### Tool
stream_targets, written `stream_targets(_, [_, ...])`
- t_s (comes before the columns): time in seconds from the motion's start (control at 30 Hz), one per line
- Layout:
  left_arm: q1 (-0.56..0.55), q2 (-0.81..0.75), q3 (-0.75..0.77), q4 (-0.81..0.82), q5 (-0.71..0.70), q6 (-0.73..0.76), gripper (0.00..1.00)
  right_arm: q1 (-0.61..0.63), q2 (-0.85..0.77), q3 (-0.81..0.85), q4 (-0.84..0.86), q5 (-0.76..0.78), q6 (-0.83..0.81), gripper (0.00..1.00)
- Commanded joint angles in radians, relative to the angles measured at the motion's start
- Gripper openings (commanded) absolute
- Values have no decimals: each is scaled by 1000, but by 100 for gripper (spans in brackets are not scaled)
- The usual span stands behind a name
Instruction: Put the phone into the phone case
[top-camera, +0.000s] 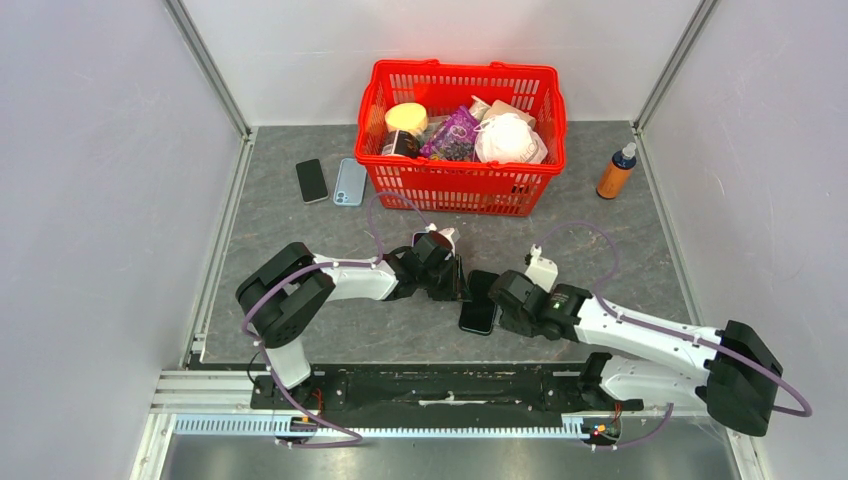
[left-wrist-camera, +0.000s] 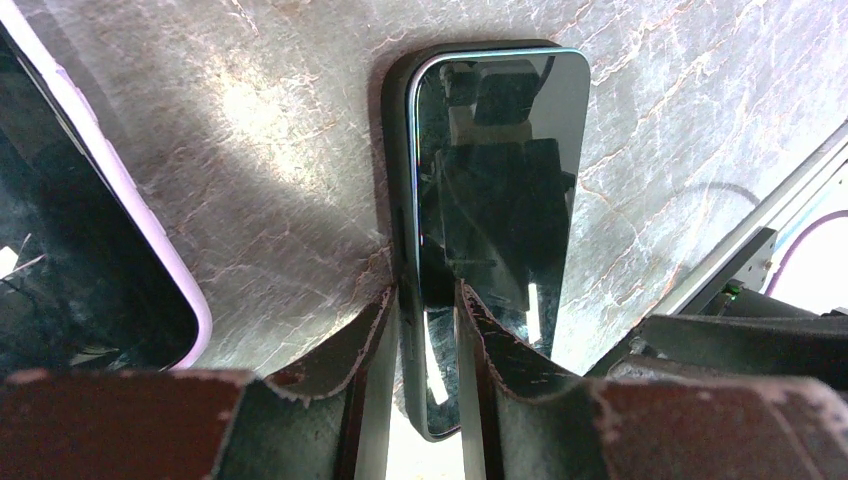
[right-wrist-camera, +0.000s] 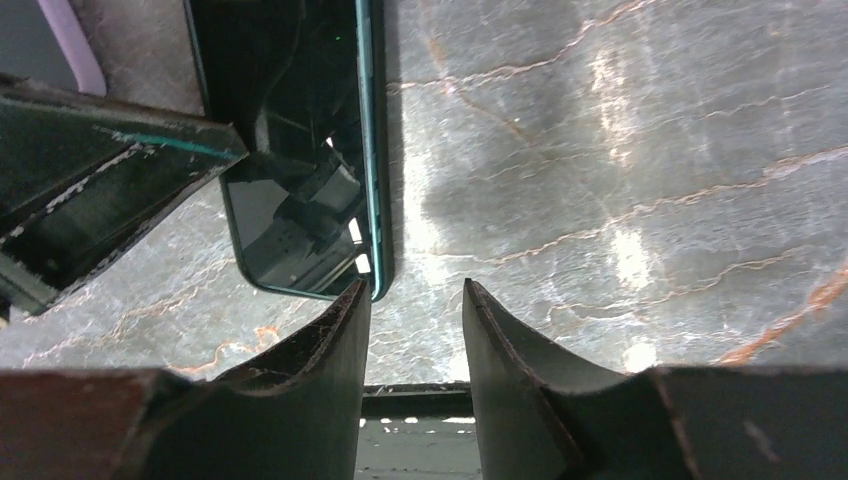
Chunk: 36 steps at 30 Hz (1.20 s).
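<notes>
Black phone (left-wrist-camera: 495, 200) in left fingers' (left-wrist-camera: 340, 350) narrow grip, plain only from left wrist; right fingers (right-wrist-camera: 320, 345) apart, empty.

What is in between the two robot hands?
The dark phone is there, between the left gripper and the right gripper. The top view shows it best. Nothing else sits in that gap.
</notes>
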Motion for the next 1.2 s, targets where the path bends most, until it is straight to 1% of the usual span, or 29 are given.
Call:
stream_targets(0.0, [-6, -10, 19, -38, -33, 27, 33, -27, 3, 38, -34, 40, -36, 46])
stream_targets(0.23, [-7, -13, 18, -40, -34, 27, 33, -24, 114, 26, 87, -45, -55, 44])
stream_targets(0.37, [-6, -12, 17, -40, -35, 27, 33, -19, 146, 1, 152, -76, -46, 44])
stream_targets(0.57, [-6, -13, 21, -51, -38, 32, 33, -15, 112, -27, 153, -58, -31, 44])
stream_targets(0.77, [-6, -14, 18, -51, -40, 32, 33, -5, 129, -14, 153, -62, -31, 43])
stream_targets(1.0, [-6, -15, 15, -51, -41, 32, 33, 10, 59, 11, 101, -35, -25, 43])
stream_targets(1.17, [-6, -11, 15, -50, -40, 30, 33, 11, 85, 10, 112, -40, -24, 45])
